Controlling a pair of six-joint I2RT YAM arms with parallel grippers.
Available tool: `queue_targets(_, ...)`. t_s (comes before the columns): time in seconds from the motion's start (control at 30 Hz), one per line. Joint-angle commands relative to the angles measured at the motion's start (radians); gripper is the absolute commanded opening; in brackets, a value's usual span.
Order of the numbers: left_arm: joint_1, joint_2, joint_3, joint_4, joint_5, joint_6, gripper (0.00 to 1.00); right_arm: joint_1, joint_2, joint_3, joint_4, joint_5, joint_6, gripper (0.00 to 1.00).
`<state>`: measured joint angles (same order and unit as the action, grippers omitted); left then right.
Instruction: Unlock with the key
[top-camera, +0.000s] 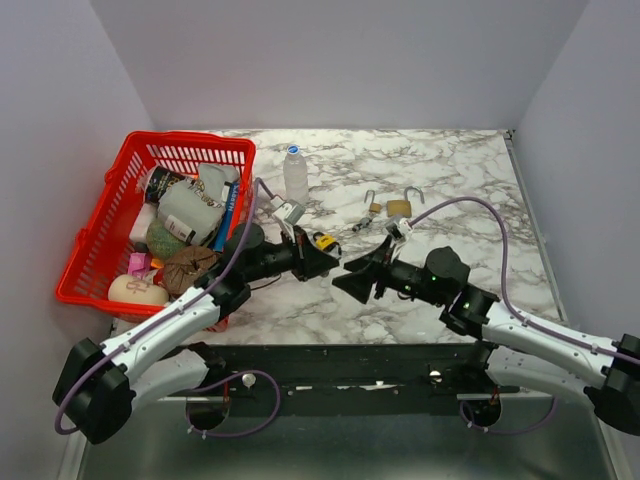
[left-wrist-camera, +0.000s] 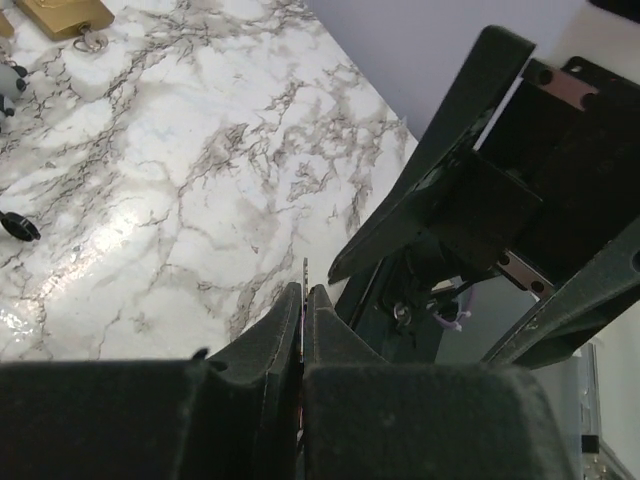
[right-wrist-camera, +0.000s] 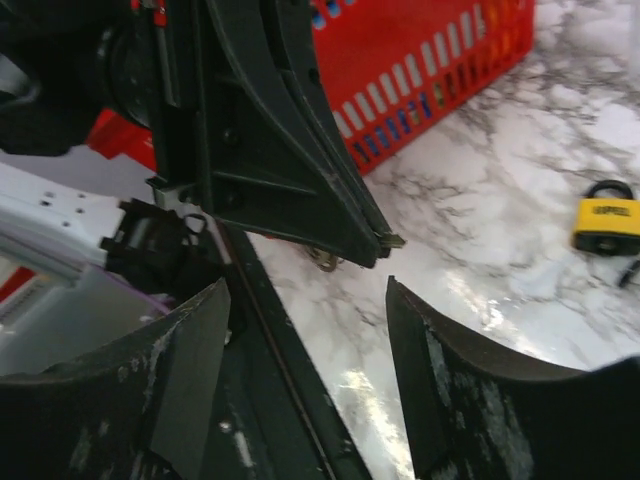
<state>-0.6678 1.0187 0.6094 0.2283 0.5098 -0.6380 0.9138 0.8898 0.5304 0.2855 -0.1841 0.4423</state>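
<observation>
My left gripper (top-camera: 328, 262) is shut on a thin metal key (left-wrist-camera: 304, 272), whose blade edge pokes out between the tips (left-wrist-camera: 305, 292). In the right wrist view the key's tip (right-wrist-camera: 393, 240) sticks out of the left fingers (right-wrist-camera: 290, 180), and a ring (right-wrist-camera: 326, 262) hangs below. My right gripper (top-camera: 352, 280) faces it, tip to tip, and stands open (right-wrist-camera: 307, 286) with nothing between its fingers. A yellow padlock (top-camera: 325, 241) (right-wrist-camera: 606, 222) lies just behind the left gripper. A brass padlock (top-camera: 399, 207) (left-wrist-camera: 62, 14) and a smaller one (top-camera: 373, 205) lie farther back.
A red basket (top-camera: 88, 252) full of household items stands at the left. A clear bottle (top-camera: 295, 172) stands behind the grippers. Small dark bits (top-camera: 362, 227) lie near the brass padlocks. White walls close in the table on three sides.
</observation>
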Motion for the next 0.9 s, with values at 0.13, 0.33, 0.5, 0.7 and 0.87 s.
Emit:
queue_targets(0.13, -0.001, -0.104, -0.120, 0.270, -0.028, -0.104, 0.00, -0.006, 0.141, -0.035, 0.337, -0.161, 0.208, 0.57)
queue_targets(0.33, -0.001, -0.140, -0.163, 0.338, -0.045, -0.166, 0.00, -0.006, 0.210, -0.030, 0.425, -0.193, 0.211, 0.49)
queue_targets(0.5, -0.001, -0.160, -0.169, 0.339, -0.044, -0.178, 0.00, -0.006, 0.228, -0.038, 0.464, -0.183, 0.213, 0.48)
queue_targets(0.7, -0.001, -0.149, -0.172, 0.335, -0.027, -0.178, 0.00, -0.004, 0.195, -0.059, 0.498, -0.169, 0.199, 0.48)
queue_targets(0.87, -0.001, -0.129, -0.174, 0.367, 0.005, -0.195, 0.00, -0.006, 0.186, -0.061, 0.512, -0.164, 0.196, 0.45)
